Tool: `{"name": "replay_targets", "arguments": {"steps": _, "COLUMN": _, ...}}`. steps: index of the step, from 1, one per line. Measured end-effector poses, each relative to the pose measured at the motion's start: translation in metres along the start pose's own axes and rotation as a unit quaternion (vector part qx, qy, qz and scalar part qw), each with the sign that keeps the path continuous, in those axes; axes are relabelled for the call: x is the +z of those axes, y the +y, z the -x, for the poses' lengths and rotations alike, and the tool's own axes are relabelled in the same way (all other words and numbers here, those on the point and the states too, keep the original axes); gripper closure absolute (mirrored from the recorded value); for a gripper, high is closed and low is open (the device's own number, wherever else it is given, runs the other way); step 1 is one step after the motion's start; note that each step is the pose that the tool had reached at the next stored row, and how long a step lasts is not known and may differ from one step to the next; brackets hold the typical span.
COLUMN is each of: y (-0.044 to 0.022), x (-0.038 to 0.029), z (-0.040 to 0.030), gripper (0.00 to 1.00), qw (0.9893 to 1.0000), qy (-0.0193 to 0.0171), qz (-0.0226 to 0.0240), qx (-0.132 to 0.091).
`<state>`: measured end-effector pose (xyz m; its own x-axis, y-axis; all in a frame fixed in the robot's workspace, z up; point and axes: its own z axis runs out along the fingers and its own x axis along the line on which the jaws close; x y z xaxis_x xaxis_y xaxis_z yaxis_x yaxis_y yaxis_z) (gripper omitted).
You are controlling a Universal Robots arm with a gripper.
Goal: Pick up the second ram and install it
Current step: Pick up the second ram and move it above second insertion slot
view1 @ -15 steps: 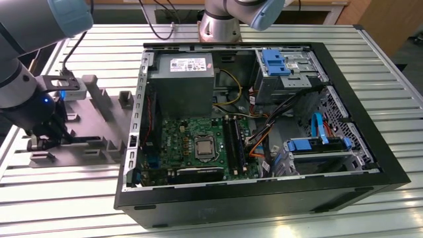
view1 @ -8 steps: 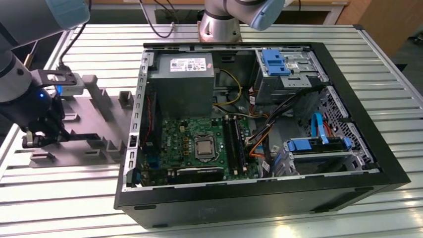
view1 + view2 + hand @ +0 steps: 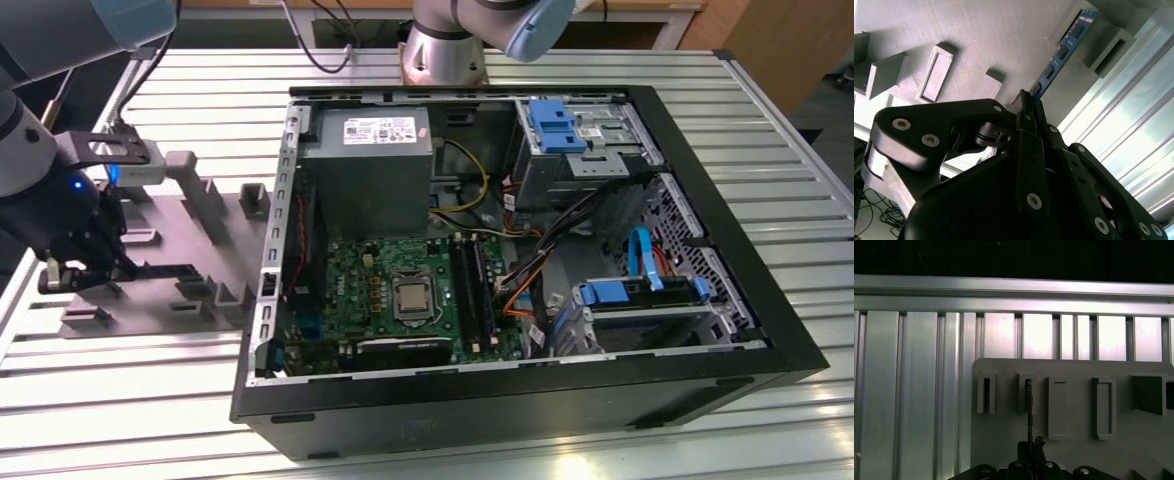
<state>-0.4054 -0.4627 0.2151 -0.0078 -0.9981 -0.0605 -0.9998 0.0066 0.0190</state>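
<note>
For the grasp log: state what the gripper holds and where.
The second ram, pinched at one end by the gripper; the rest juts out over the grey holder tray.

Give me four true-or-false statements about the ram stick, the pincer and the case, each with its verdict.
The pincer is shut on the second ram. True.
The second ram sits in a motherboard slot. False: it is at the grey holder plate, outside the computer case.
The computer case lies open. True.
The holder plate lies to the exterior view's right of the computer case. False: to its left.
</note>
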Motion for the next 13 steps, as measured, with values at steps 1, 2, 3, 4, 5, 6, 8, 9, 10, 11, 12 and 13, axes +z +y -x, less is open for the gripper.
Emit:
{"name": "replay_targets", "arguments": {"steps": 1, "y": 0.0000, "x": -0.0004, "z": 0.0000, "gripper": 0.86, "qw": 1.0000, "qy": 0.0001, "qz": 0.0001, "qx": 0.000}}
{"name": "replay_targets", "arguments": {"steps": 2, "y": 0.0000, "x": -0.0007, "z": 0.0000, "gripper": 0.86, "qw": 1.0000, "qy": 0.0001, "qz": 0.0001, "qx": 0.000}}
{"name": "replay_targets", "arguments": {"steps": 3, "y": 0.0001, "x": -0.0008, "z": 0.0000, "gripper": 0.86, "qw": 1.0000, "qy": 0.0001, "qz": 0.0001, "qx": 0.000}}
{"name": "replay_targets", "arguments": {"steps": 4, "y": 0.0001, "x": -0.0009, "z": 0.0000, "gripper": 0.86, "qw": 1.0000, "qy": 0.0001, "qz": 0.0001, "qx": 0.000}}
{"name": "replay_targets", "arguments": {"steps": 5, "y": 0.0001, "x": -0.0011, "z": 0.0001, "gripper": 0.86, "qw": 1.0000, "qy": 0.0001, "qz": 0.0001, "qx": 0.000}}
{"name": "replay_targets", "arguments": {"steps": 6, "y": 0.0001, "x": -0.0014, "z": 0.0001, "gripper": 0.86, "qw": 1.0000, "qy": 0.0001, "qz": 0.0002, "qx": 0.000}}
{"name": "replay_targets", "arguments": {"steps": 8, "y": 0.0001, "x": -0.0024, "z": 0.0001, "gripper": 0.86, "qw": 1.0000, "qy": 0.0002, "qz": 0.0003, "qx": 0.000}}
{"name": "replay_targets", "arguments": {"steps": 9, "y": 0.0001, "x": -0.0028, "z": 0.0001, "gripper": 0.86, "qw": 1.0000, "qy": 0.0001, "qz": 0.0001, "qx": 0.000}}
{"name": "replay_targets", "arguments": {"steps": 10, "y": 0.0001, "x": -0.0034, "z": 0.0002, "gripper": 0.86, "qw": 1.0000, "qy": 0.0001, "qz": 0.0002, "qx": 0.000}}
{"name": "replay_targets", "arguments": {"steps": 11, "y": 0.0001, "x": -0.0041, "z": 0.0002, "gripper": 0.86, "qw": 1.0000, "qy": 0.0001, "qz": 0.0002, "qx": 0.000}}
{"name": "replay_targets", "arguments": {"steps": 12, "y": 0.0001, "x": -0.0046, "z": 0.0003, "gripper": 0.86, "qw": 1.0000, "qy": 0.0001, "qz": 0.0001, "qx": 0.000}}
{"name": "replay_targets", "arguments": {"steps": 13, "y": 0.0001, "x": -0.0053, "z": 0.0003, "gripper": 0.86, "qw": 1.0000, "qy": 0.0001, "qz": 0.0001, "qx": 0.000}}
